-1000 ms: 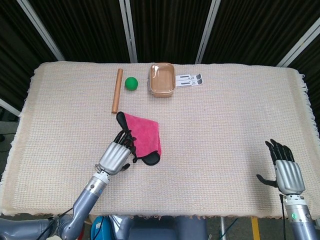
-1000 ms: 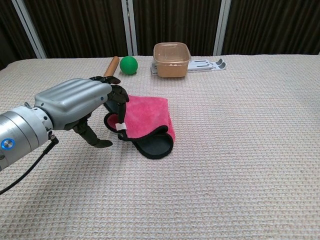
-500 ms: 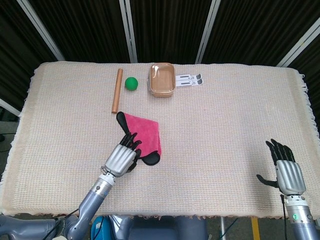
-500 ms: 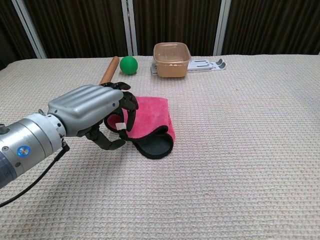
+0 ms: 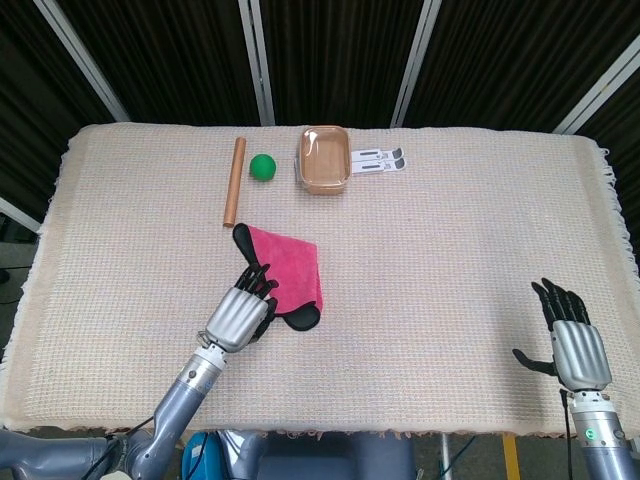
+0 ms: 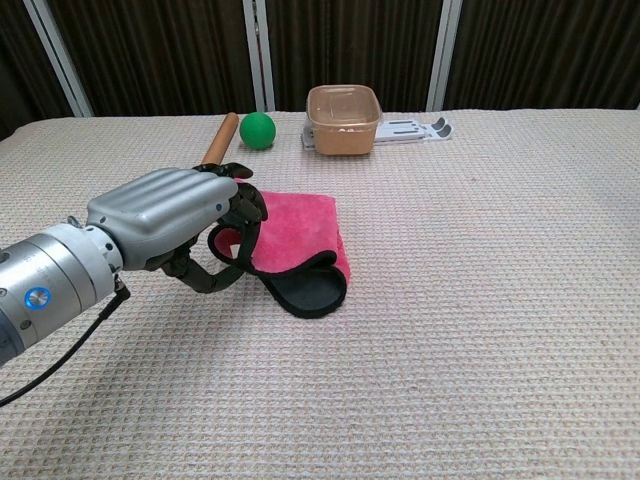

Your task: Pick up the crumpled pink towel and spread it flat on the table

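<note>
The pink towel (image 5: 292,265) with black trim lies folded on the table left of centre, one black corner curled up at its near edge (image 6: 308,292). My left hand (image 5: 240,312) is at the towel's near-left edge. In the chest view its fingers (image 6: 245,205) curl over the black-trimmed edge while the thumb closes in from below, so it grips that edge of the towel (image 6: 300,228). My right hand (image 5: 575,335) is held above the table's near right corner, fingers spread, holding nothing. It does not show in the chest view.
At the back stand a wooden rod (image 5: 234,180), a green ball (image 5: 262,167), a brown plastic container (image 5: 324,160) and a flat white holder (image 5: 377,159). A beige woven cloth (image 5: 450,250) covers the whole table.
My left hand has shifted slightly onto the towel's left edge and its fingers and thumb have curled in around it, hiding the white tag. The right hand has stayed still.
</note>
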